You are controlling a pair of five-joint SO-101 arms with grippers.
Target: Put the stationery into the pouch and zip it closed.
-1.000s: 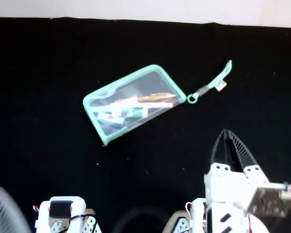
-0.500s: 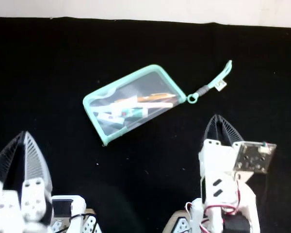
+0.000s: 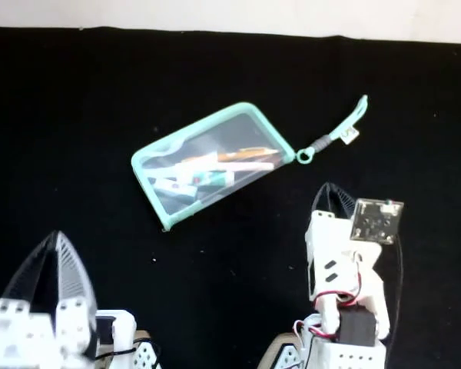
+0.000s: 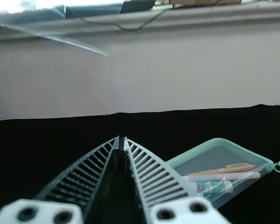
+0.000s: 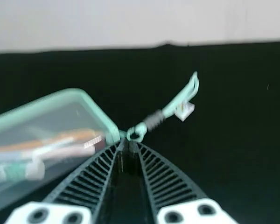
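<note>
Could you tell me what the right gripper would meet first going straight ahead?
Probably the small mint-green ring of the zip strap, at the corner of the clear mint-edged pouch, though depth is unclear.

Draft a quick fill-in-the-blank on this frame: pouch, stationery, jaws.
1. The stationery lies ___ the pouch.
2. The pouch rests on a ___ table cloth.
3. Both arms' jaws are ___, apart from the pouch.
4. The strap lies on the ___ arm's side of the pouch.
Missing words: inside; black; shut; right.
</note>
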